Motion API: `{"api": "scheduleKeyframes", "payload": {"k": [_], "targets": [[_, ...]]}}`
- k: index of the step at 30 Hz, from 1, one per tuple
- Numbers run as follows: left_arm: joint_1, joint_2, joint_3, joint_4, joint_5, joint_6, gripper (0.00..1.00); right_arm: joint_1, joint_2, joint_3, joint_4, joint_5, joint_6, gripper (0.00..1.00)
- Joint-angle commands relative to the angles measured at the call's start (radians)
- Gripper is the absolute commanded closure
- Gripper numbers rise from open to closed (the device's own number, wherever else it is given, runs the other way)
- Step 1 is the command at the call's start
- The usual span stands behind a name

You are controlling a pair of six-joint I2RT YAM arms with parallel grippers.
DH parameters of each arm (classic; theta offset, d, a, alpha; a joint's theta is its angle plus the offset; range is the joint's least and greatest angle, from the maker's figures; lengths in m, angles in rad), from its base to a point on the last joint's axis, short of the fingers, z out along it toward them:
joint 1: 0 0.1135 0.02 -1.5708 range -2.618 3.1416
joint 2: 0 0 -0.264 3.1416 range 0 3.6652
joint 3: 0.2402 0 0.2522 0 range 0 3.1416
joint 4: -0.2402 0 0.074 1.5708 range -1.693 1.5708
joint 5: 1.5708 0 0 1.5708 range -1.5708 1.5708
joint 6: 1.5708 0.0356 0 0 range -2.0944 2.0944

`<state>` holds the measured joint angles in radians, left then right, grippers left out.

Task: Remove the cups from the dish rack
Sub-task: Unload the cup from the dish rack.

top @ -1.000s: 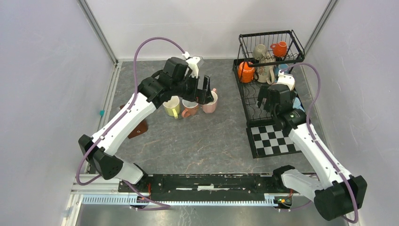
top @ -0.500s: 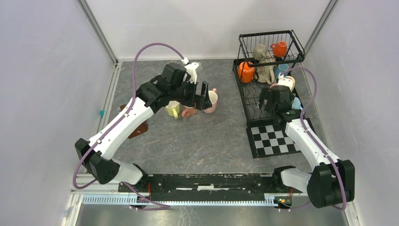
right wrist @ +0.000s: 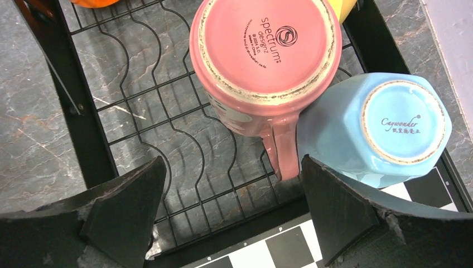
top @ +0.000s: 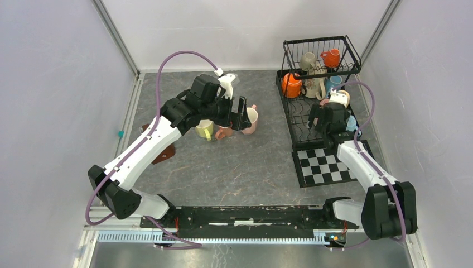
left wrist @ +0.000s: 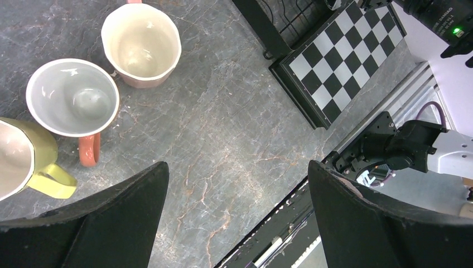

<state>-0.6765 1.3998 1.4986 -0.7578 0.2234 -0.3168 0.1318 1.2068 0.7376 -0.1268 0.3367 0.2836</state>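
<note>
Over the table (top: pixel 262 167), both grippers hang with nothing held — some cups out, others in the dish rack (top: pixel 321 40).

Seen from above, the left gripper (top: pixel 241 113) hovers by three cups (top: pixel 224 133) on the table, well apart from the rack at the far right; the right gripper (top: pixel 319 118) sits over its lower tier. At the left wrist, jaws spread wide above bare table beside a yellow cup (left wrist: pixel 22 162), a grey-lined cup (left wrist: pixel 72 97) and a cream-lined cup (left wrist: pixel 141 44), all upright. At the right wrist, jaws spread wide over the wire floor — an upside-down pink cup (right wrist: pixel 265 50) touches a light blue cup (right wrist: pixel 385 128).
</note>
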Motion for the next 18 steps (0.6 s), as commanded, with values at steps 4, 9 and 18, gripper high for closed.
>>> {"api": "scheduleKeyframes", "payload": {"k": [4, 9, 18], "targets": [[-0.006, -0.018, 0.007, 0.038, 0.029, 0.05, 0.0, -0.015, 0.008, -0.06, 0.165, -0.012, -0.074, 0.02], [-0.006, -0.018, 0.004, 0.038, 0.027, 0.054, 0.0, -0.021, 0.022, -0.086, 0.215, -0.013, -0.098, 0.02], [-0.006, -0.013, -0.001, 0.037, 0.019, 0.058, 0.0, -0.025, 0.07, -0.076, 0.237, -0.126, -0.084, 0.02]]}}
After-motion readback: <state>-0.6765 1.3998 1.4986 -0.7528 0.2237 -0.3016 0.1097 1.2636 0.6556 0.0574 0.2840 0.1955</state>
